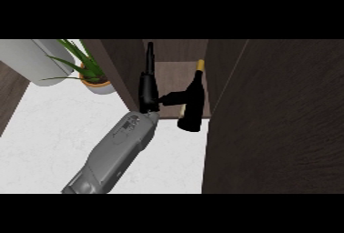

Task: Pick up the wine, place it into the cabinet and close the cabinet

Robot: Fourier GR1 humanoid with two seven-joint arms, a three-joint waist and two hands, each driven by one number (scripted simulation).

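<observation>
wine (pixel 192 102): black, gold top | cabinet (pixel 269 113): dark brown | counter (pixel 60 132): white marble

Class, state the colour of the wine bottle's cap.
Yellow-gold: the wine bottle is dark with a gold cap, shown in the head view.

One forearm (pixel 111 154) shows: smooth grey, rounded, wider near the elbow, with small dark marks near the wrist. Its hand (pixel 148 93) is black and slim.

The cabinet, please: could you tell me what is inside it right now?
Inside the cabinet, the wine bottle leans, gold top inward, base jutting past the shelf edge. The robot hand reaches in beside it. The door at right covers the rest.
</observation>
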